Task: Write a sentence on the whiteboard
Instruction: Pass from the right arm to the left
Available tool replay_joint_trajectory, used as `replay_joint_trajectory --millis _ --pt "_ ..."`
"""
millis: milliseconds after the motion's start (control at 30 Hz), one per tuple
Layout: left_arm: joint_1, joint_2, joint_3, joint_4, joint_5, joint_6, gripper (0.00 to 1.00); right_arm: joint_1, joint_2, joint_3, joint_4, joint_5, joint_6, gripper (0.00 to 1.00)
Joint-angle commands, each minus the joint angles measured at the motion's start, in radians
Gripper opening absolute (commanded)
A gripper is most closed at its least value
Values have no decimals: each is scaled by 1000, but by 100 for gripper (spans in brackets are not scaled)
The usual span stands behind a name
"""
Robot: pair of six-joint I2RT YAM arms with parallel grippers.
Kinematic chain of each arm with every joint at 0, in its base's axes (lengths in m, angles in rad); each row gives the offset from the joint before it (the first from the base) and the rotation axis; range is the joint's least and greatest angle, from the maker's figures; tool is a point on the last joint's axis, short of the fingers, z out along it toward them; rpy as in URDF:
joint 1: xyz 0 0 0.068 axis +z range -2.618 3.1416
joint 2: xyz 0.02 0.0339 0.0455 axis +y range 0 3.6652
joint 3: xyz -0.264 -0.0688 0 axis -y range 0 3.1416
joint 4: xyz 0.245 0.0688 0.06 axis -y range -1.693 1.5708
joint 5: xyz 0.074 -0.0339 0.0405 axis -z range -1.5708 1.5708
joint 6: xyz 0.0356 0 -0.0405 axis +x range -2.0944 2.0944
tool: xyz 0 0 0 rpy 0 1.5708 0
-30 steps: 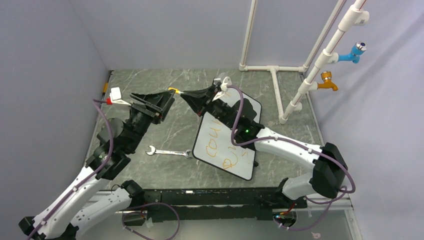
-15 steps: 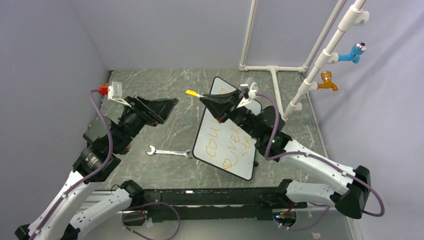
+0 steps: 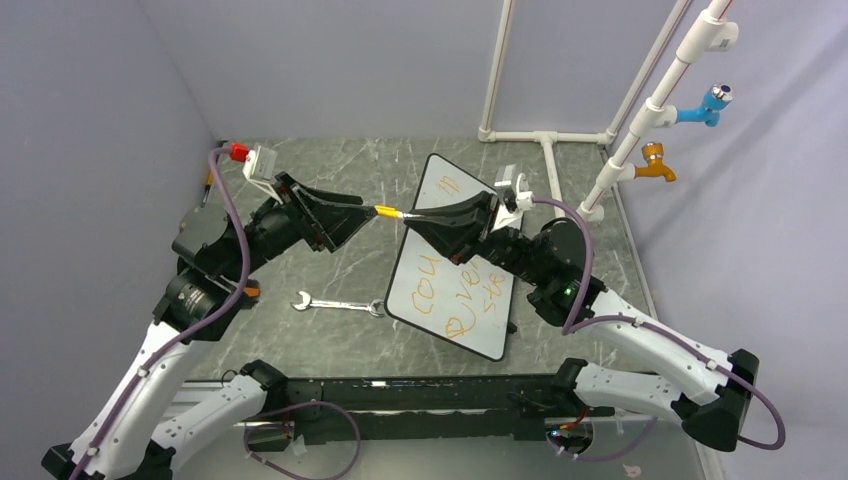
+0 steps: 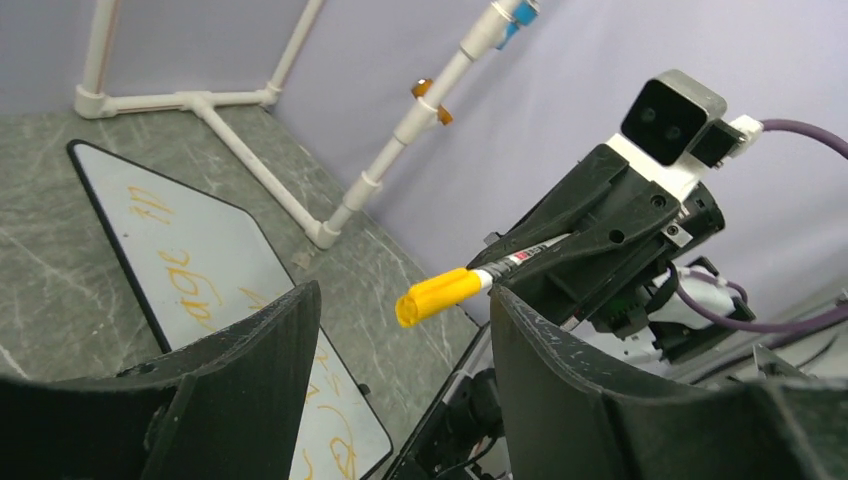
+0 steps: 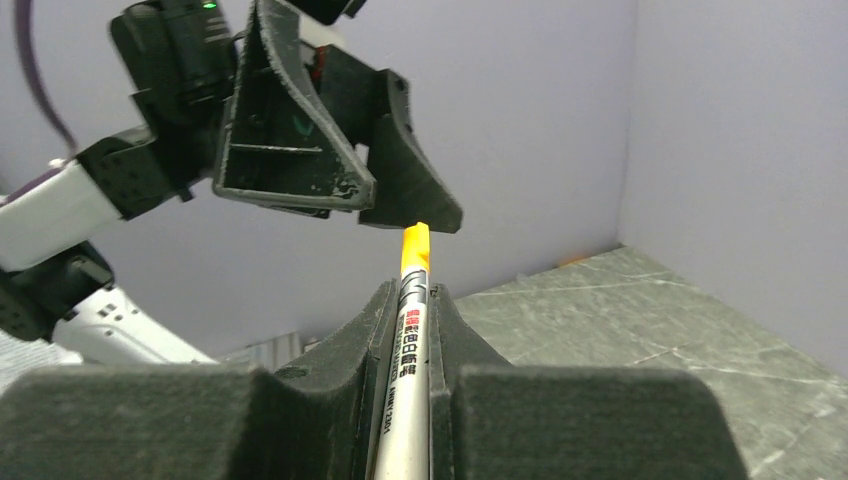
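**benchrat:** what are the two arms doing right now?

**yam_fan:** The right gripper (image 3: 415, 220) is clamping a marker (image 3: 387, 211) tight, holding it up off the table with the orange cap pointing left. The left gripper (image 3: 358, 218) is facing it with its jaws standing wide and gripping nothing. The cap is sitting right at its fingertips, and I can't tell if it's touching.

**benchrat:** and the board?

**yam_fan:** The whiteboard (image 3: 408, 298) is lying flat on the table (image 3: 340, 270), right of centre, partly under the right arm. The sentence (image 3: 455, 290) is showing in orange rows, partly hidden. A wrench (image 3: 338, 303) is lying just beside the board's left edge.
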Motion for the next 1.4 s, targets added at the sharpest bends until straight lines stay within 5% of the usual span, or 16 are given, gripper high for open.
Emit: replay_joint_trajectory --millis 0,467,1067,1367 --pt "36 14 19 104 213 2 65 -9 -12 9 27 -100 34 0" --pt "58 29 24 119 417 20 51 -31 26 53 72 -227 93 0" --pt "73 31 48 64 489 64 49 -57 48 74 119 -335 140 0" --pt "74 30 26 96 506 35 22 -62 68 82 134 -349 150 0"
